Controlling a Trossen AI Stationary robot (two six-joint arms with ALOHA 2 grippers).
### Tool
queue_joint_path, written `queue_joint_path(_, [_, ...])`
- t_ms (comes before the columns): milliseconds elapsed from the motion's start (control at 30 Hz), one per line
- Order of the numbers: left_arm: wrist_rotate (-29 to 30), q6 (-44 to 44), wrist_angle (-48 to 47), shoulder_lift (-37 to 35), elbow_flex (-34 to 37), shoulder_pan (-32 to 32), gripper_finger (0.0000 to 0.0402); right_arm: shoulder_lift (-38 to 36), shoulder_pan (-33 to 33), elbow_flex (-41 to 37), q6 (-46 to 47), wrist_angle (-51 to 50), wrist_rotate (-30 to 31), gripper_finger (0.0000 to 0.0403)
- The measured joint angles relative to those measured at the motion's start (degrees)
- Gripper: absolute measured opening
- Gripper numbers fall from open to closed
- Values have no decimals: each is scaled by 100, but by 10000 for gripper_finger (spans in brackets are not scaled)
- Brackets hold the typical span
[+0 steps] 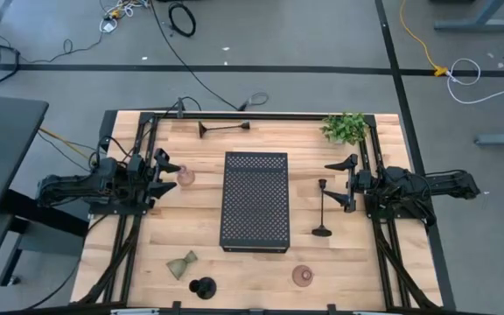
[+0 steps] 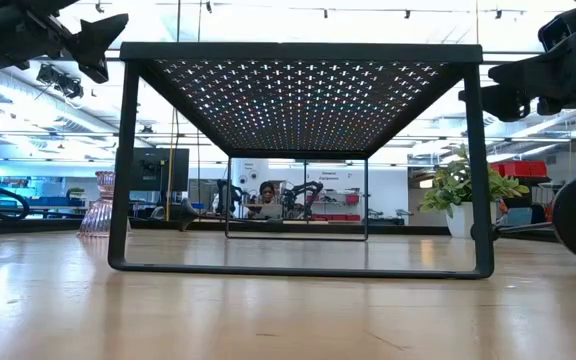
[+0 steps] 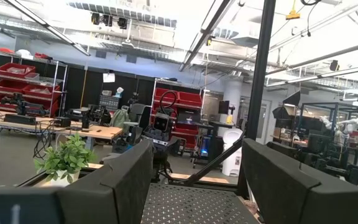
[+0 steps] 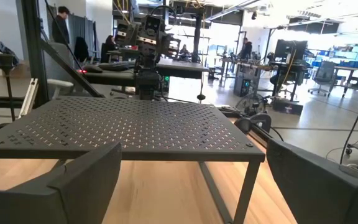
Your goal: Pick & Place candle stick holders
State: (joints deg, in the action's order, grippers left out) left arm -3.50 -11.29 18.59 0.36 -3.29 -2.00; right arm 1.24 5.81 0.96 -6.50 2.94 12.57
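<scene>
Wooden tabletop (image 1: 261, 267) carries a black perforated metal tray (image 1: 255, 200) centrally; left gripper (image 1: 166, 169) and right gripper (image 1: 343, 182) flank it, both released, empty.

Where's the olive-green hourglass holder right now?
In the high view the olive-green hourglass holder lies tipped over near the table's bottom edge on the left arm's side, just beside a black round-based holder and below-left of the perforated tray.

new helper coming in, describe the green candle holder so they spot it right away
Start at the black perforated tray mid-table, then go to the near-left corner of the wooden table. The olive-green holder lies tipped there, hourglass-shaped, beside a black holder.
</scene>
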Motion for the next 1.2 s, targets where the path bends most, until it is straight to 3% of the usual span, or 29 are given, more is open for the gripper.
queue_joint_path(533, [1,-1,0,0,-1,-1,248,-1,-1,-1,2,-1,-22,398])
queue_joint_path(800, [0,-4,172,0,0,0,248,-9,1,0,-105,70,-881,398])
queue_joint_path(1000, [3,-7,132,0,0,-2,248,-9,1,-1,-159,87,-825,398])
queue_joint_path(1200, [0,-1,131,0,0,0,248,-7,1,0,-753,77,-106,398])
